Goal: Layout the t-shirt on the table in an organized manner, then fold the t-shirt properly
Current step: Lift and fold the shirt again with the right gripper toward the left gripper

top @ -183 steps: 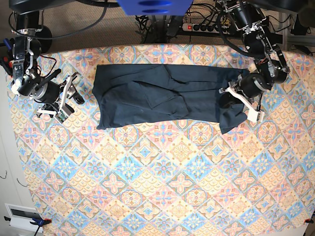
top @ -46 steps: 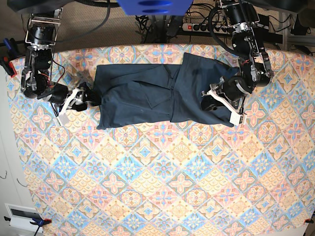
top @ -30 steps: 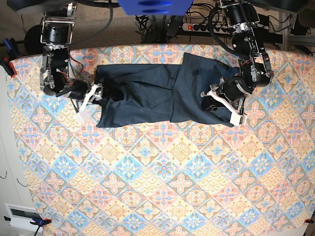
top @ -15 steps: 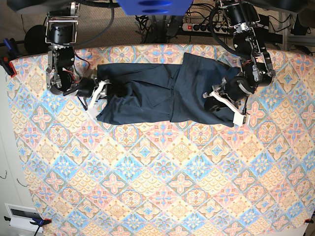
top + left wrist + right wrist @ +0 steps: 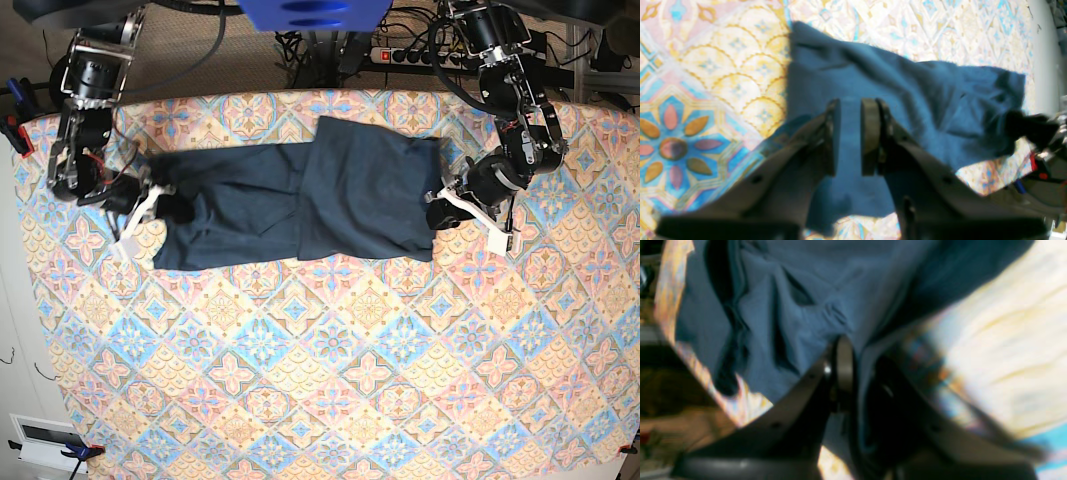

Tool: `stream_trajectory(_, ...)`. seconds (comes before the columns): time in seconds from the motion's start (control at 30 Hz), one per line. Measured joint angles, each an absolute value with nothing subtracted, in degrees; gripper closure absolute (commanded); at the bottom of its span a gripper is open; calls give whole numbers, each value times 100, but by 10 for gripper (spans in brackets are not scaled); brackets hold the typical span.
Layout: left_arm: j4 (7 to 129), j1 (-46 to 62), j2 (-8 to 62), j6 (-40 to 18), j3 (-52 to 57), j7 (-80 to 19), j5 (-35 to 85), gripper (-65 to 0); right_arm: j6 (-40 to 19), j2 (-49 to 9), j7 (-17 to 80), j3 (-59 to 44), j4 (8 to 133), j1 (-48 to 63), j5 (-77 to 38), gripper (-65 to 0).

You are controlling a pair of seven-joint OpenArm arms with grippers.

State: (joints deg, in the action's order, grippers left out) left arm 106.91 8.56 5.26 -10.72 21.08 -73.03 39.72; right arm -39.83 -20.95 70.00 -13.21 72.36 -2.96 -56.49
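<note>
The dark navy t-shirt (image 5: 330, 200) lies stretched sideways near the far edge of the patterned table (image 5: 350, 380), its right part folded over the middle. My right gripper (image 5: 170, 208) sits at the shirt's left end. In the right wrist view this gripper (image 5: 862, 380) is shut on a bunched fold of the t-shirt (image 5: 790, 306). My left gripper (image 5: 438, 214) is at the shirt's right edge. In the left wrist view its fingers (image 5: 870, 133) stand close together with the blue t-shirt (image 5: 907, 100) cloth between them.
A power strip (image 5: 410, 55) and cables lie beyond the table's far edge, beside the blue robot base (image 5: 315, 12). A white box (image 5: 40, 440) sits off the table's near left corner. Patterned tablecloth (image 5: 723, 83) spreads in front of the shirt.
My right gripper has closed on the shirt's left end and pulled it left. The whole shirt has slid left and stretched. The left gripper stays at the right edge.
</note>
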Motion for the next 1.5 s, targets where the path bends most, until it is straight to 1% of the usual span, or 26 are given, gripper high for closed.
stream_trajectory(0.2, 10691, 878, 521, -1076, 2161, -7308, 3981, -109, -3979, -2388, 7089, -1647, 7059, -552, -4718, -2)
stream_trajectory(0.3, 10691, 891, 515, -1072, 2228, -7303, 3966, -108, -3979, -2491, 7118, -1651, 7264, -548, -4665, -2)
stream_trajectory(0.47, 10689, 906, 528, -1076, 2228, -7306, 3905, -108, -3972, -2491, 7122, -1557, 8493, -464, -4694, -2)
stream_trajectory(0.57, 10689, 947, 624, -1076, 2185, -7303, 3911, -107, -3983, -2506, 7087, -1334, 9231, -148, -4801, -2)
stream_trajectory(0.67, 10689, 1002, 655, -1074, 2196, -7303, 3898, -107, -3935, -2139, 7299, -891, 9835, 43, -4652, -2)
stream_trajectory(0.8, 10689, 972, 652, -1083, 2202, -7303, 3907, -107, -3988, -1852, 7078, -134, 10501, -49, -4939, -2)
stream_trajectory(0.9, 10689, 1059, 666, -1074, 2222, -7284, 3907, -107, -3983, -1680, 7118, 285, 10523, -64, -4869, -2)
stream_trajectory(1.03, 10689, 1105, 652, -1076, 2193, -7314, 3909, -107, -3988, -1313, 7214, 714, 10495, -47, -4786, -2)
stream_trajectory(1.17, 10689, 1094, 659, -1074, 2200, -7303, 3905, -107, -3983, -1273, 7118, 1205, 10497, -480, -4777, -2)
stream_trajectory(1.27, 10689, 1098, 652, -1079, 2206, -7308, 3909, -107, -3986, -1164, 7150, 1527, 10497, -711, -4372, -3)
stream_trajectory(1.33, 10689, 1098, 655, -1076, 2211, -7306, 3909, -107, -3983, -897, 7188, 1688, 10457, -766, -3992, -5)
stream_trajectory(1.4, 10689, 1098, 655, -1076, 2198, -7303, 3909, -107, -3986, -604, 7116, 1977, 10269, -838, -3697, -29)
stream_trajectory(1.47, 10689, 1100, 655, -1074, 2189, -7303, 3907, -107, -3990, -440, 7028, 2401, 9948, -904, -3330, -93)
stream_trajectory(1.5, 10689, 1100, 655, -1076, 2189, -7303, 3909, -107, -4005, -447, 7048, 2613, 9789, -934, -3190, -131)
